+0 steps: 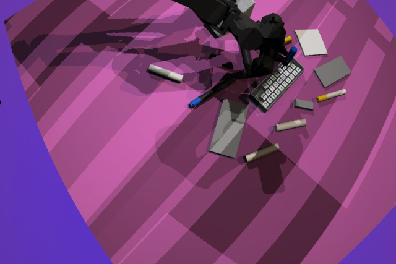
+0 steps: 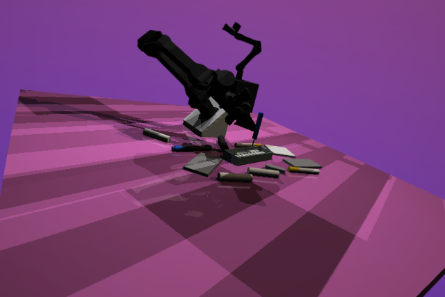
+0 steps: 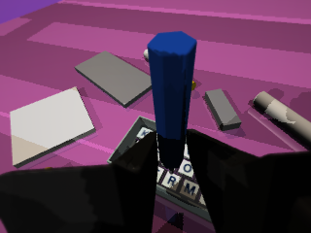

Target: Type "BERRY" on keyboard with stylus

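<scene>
My gripper (image 1: 287, 62) (image 2: 256, 129) (image 3: 171, 137) is shut on the blue stylus (image 1: 291, 54) (image 2: 258, 125) (image 3: 172, 87) and holds it nearly upright, leaning slightly, its blue end up. The dark keyboard (image 1: 281, 86) (image 2: 250, 158) (image 3: 127, 135) with white letter keys lies under the stylus. In the wrist view the stylus's dark lower end shows just above the R key (image 3: 171, 181), with the O key (image 3: 187, 168) and M key (image 3: 190, 188) beside it. I cannot tell whether the tip touches a key. The fingers hide several keys.
A blue-ended black pen (image 1: 211, 93) (image 2: 191, 148) and a grey slab (image 1: 228, 130) (image 2: 204, 164) lie left of the keyboard. A white slab (image 1: 311, 42) (image 3: 51, 126), a grey slab (image 1: 332, 71) (image 3: 115, 78), a small grey block (image 1: 304, 104) (image 3: 223, 109) and several rods lie around it.
</scene>
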Controlling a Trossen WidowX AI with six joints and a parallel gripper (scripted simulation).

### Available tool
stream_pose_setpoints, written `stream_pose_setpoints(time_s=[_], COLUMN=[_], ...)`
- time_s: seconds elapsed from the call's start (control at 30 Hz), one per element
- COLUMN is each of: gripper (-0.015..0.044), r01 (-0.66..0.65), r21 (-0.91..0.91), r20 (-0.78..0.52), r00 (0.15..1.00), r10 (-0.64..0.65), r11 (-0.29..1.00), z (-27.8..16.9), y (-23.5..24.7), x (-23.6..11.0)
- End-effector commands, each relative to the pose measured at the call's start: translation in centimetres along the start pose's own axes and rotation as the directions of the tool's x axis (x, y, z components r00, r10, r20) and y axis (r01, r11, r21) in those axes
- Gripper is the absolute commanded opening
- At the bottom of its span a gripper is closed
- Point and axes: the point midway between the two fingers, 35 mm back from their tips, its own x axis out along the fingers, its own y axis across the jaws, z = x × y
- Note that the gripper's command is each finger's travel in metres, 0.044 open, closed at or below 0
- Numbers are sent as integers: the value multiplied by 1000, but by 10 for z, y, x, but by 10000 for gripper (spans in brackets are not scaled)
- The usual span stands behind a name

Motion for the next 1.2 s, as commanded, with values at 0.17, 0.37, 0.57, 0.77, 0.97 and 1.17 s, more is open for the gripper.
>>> stream_pose_setpoints(time_s=[0.17, 0.37, 0.57, 0.77, 0.97, 1.17], gripper=[81, 81, 81, 81, 81, 81], r01=[-8, -8, -8, -8, -8, -8], r21=[-6, -6, -6, -6, -6, -7], r20=[0, 0, -1, -1, -1, -1], r00=[1000, 1000, 1000, 1000, 1000, 1000], r10=[8, 8, 8, 8, 8, 8], r11=[1000, 1000, 1000, 1000, 1000, 1000], z=[-5, -5, -8, -11, -13, -15], y=[1, 1, 1, 1, 1, 1], x=[4, 5, 7, 8, 9, 10])
